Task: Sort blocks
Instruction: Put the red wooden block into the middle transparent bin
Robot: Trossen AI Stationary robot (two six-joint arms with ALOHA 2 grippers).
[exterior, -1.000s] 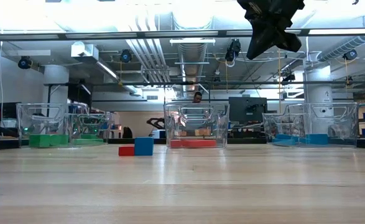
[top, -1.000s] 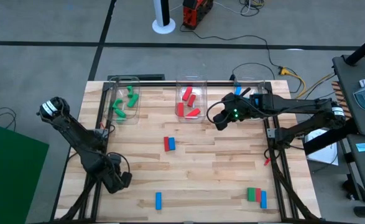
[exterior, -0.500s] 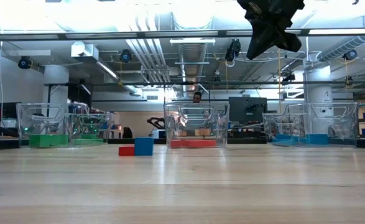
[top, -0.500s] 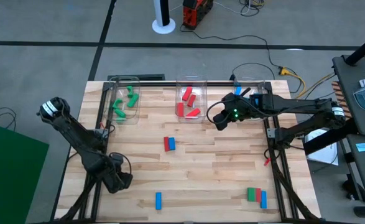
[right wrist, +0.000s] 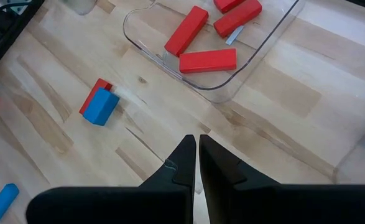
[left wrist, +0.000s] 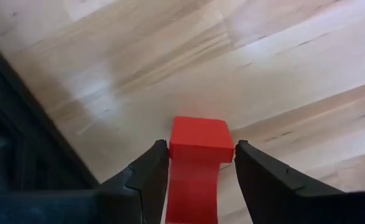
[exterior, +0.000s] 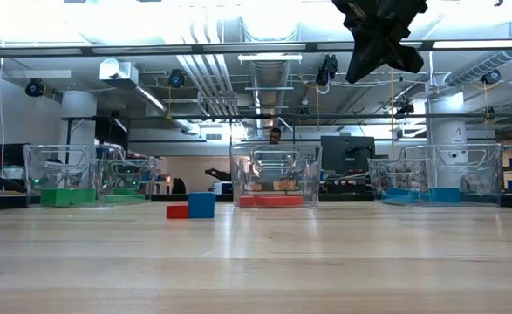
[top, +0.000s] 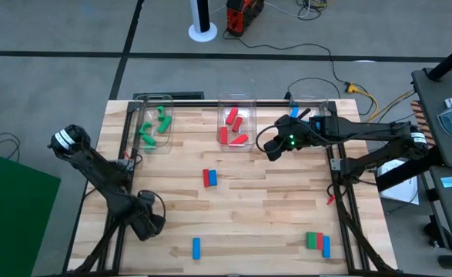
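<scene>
- Fingers (left wrist: 151, 171) of the left gripper (left wrist: 194, 180) clamp a red block (left wrist: 198, 155) from both sides, low over the tabletop (top: 272, 208) at its 8 o'clock corner
- right gripper (right wrist: 196, 165) hangs high beside the red-block bin (top: 236, 123), at 1 o'clock; its fingers are pressed together, holding nothing
- loose blocks: a red and blue pair (top: 210, 178) mid-tabletop; a blue block (top: 196, 248) at 6 o'clock; a green, red and blue trio (top: 317, 242) at 5 o'clock
- green blocks (top: 152, 127) lie in the 11 o'clock bin (top: 142, 111)
</scene>
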